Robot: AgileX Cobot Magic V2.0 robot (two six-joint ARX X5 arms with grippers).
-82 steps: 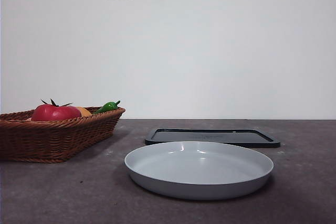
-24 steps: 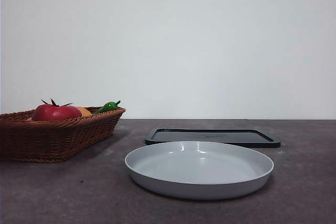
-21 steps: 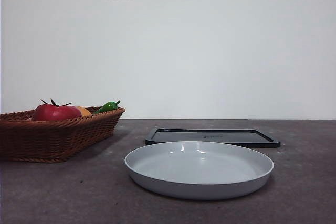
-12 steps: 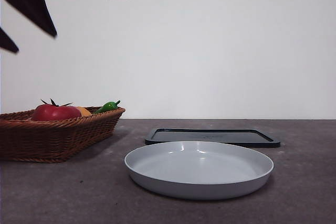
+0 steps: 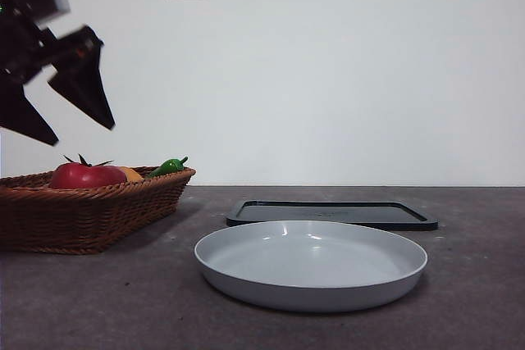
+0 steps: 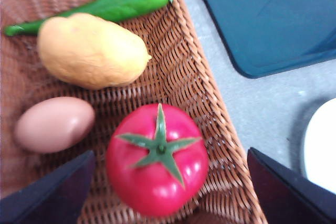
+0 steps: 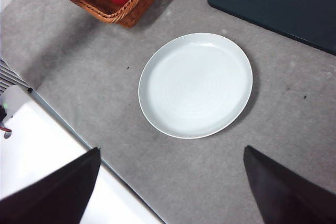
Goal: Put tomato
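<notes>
tomato (image 6: pixel 157 169) in basket (image 5: pixel 123 202) | plate (image 5: pixel 312 264) right of basket | tray (image 5: pixel 332 214) behind plate

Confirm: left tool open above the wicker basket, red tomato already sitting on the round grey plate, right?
Not quite. The glossy red tomato is in the brown wicker basket, beside a tan egg; the left wrist view shows it. The round grey plate holds nothing. The rest stands: the left tool is open above the basket.

Light: we see bright, even light on the wall.
Glare: highlights on the plate (image 5: pixel 312 264).
Shadows: soft, under the basket (image 5: pixel 86 211).
Blur: our left wrist view is soft.
</notes>
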